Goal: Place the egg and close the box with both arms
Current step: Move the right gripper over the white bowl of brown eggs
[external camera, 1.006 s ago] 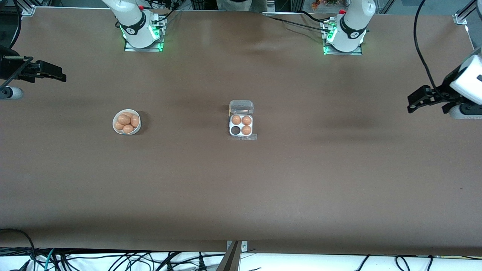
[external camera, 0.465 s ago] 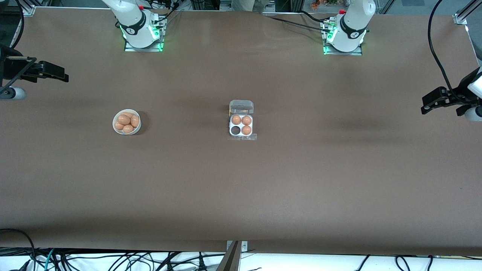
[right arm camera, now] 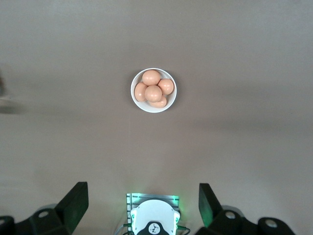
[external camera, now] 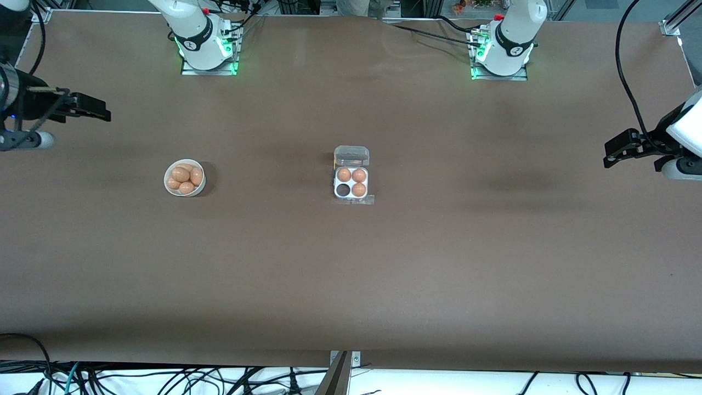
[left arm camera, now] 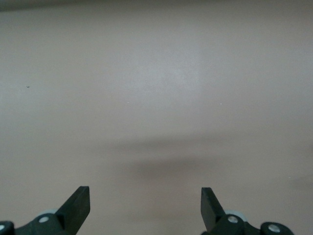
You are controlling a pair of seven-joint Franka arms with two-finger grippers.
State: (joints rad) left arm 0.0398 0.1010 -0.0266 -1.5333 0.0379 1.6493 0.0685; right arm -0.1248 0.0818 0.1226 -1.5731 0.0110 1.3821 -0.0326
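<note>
Your small square clear-plastic egg carton [external camera: 351, 182] sits mid-table with its hinged transparent lid [external camera: 351, 156] thrown open on the side toward the arm bases. Three of its four round cells hold brown eggs; the empty cell [external camera: 343, 190] is on the side nearer the front camera, toward the right arm's end.

The spare brown eggs [external camera: 185, 179] lie heaped in a round white bowl [external camera: 166, 186], well apart from the carton, toward the right arm's end of the table.

Your right gripper [external camera: 90, 107] hangs high over the brown table [external camera: 351, 285] at its own end — fingers spread wide and empty, as the right wrist view confirms. That view frames the bowl [right arm camera: 138, 102] ahead of the pincer, centred between the fingers.

Your left gripper [external camera: 617, 148] hangs over the table's opposite end, fingers likewise apart, with nothing but bare surface beneath it. It waits.

Judgement: the right arm is plainly the nearer to the bowl, so the pick falls to it. The egg's long axis cannot be settled from these views — check it on approach.
</note>
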